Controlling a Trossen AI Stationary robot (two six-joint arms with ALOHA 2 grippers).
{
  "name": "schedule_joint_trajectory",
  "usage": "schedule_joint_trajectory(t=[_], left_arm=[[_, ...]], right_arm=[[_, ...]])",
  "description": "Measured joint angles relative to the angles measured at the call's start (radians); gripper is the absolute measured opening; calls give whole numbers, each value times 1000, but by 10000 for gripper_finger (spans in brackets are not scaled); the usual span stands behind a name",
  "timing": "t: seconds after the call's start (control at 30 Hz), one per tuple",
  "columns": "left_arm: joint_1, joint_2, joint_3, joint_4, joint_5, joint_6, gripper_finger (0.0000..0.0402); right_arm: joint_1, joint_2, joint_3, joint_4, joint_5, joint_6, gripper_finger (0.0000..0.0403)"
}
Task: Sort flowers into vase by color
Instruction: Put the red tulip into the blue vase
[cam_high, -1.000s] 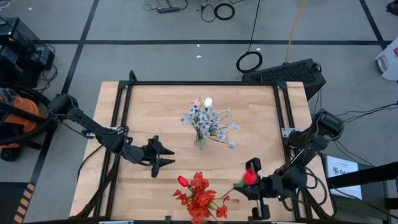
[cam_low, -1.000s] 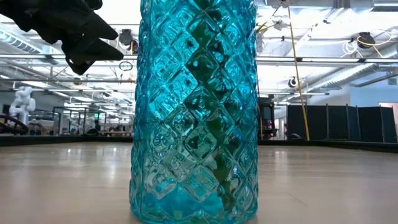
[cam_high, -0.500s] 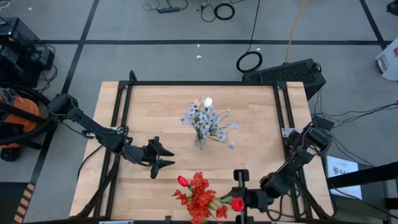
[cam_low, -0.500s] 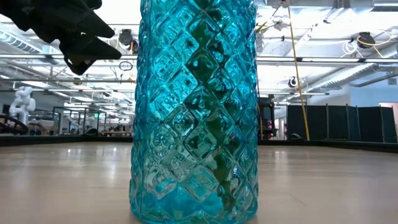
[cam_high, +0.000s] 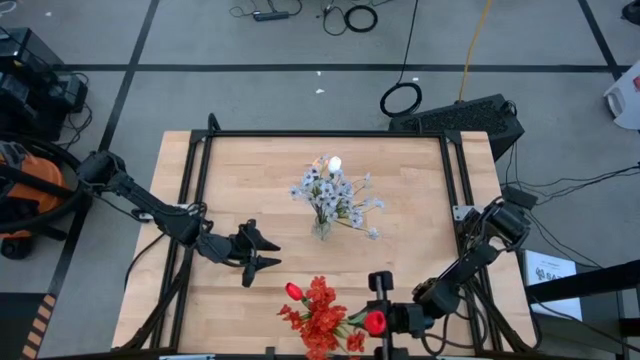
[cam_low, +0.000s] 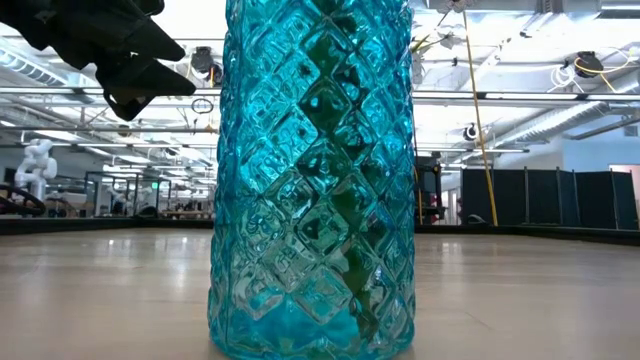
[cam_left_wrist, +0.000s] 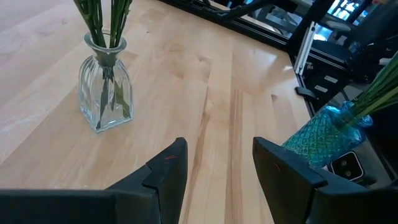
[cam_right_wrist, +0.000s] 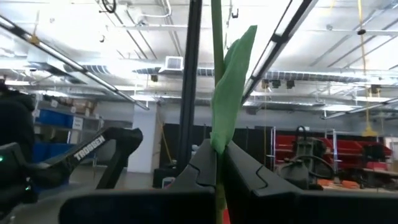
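Near the front edge of the pale wooden worktop (cam_high: 400, 190), the right gripper (cam_high: 378, 322) has its jaws clamped on the green stem of a red tulip bud (cam_high: 375, 322), holding it just beside the bunch of red clustered blooms (cam_high: 320, 318). That red bunch stands in a tall turquoise diamond-patterned glass vase (cam_low: 312, 180), which fills the middle of the low view and blocks part of the room behind it; green stems show dimly through its wall. In the right wrist view the stem with one long green leaf (cam_right_wrist: 231, 87) rises straight out from between the closed jaws and hides part of the ceiling beyond.

At the worktop's centre, a small clear glass vase (cam_left_wrist: 104, 90) holds the spray of pale bluish-white small blossoms (cam_high: 335, 195) and a white tulip bud (cam_high: 335, 164). It stands well apart from the turquoise vase.

Left of centre, the left gripper (cam_high: 262, 250) hangs above bare wood with its jaws about half open and nothing between them, pointing toward the gap between the two vases. Black metal rails (cam_high: 195, 180) frame the worktop, and cables lie on the grey floor (cam_high: 300, 60) behind.
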Motion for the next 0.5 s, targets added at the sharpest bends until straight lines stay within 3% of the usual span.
schedule_joint_trajectory(t=[0.5], left_arm=[[0, 0, 0, -1, 0, 0, 187]], right_arm=[[-48, -2, 21, -153, 0, 183, 0]])
